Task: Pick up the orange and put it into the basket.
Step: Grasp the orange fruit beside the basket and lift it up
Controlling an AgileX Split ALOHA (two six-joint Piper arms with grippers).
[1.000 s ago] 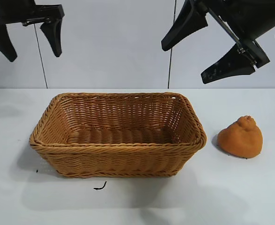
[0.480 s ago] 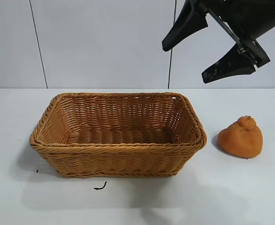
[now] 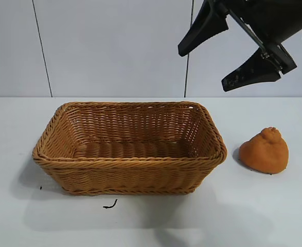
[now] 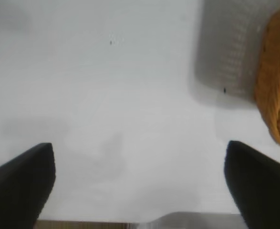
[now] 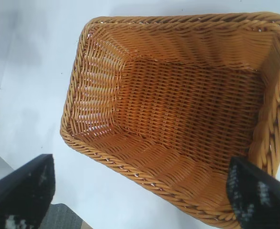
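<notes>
The orange (image 3: 264,151), lumpy with a knobby top, lies on the white table to the right of the basket (image 3: 130,163) and apart from it. The golden-brown wicker basket stands at the table's middle with nothing in it. My right gripper (image 3: 203,69) hangs high above the basket's right end, open, its fingers spread wide and holding nothing. In the right wrist view the right gripper (image 5: 140,164) looks down into the basket (image 5: 130,169). My left gripper (image 4: 139,148) is open over bare table, with a corner of the basket (image 4: 275,86) at the view's edge. It is outside the exterior view.
A small dark scrap (image 3: 109,205) lies on the table in front of the basket, and a dark speck (image 3: 40,188) sits near its left corner. A pale panelled wall (image 3: 114,46) stands behind the table.
The left gripper has moved off to the left and left the exterior view. The right gripper, orange and basket have stayed put.
</notes>
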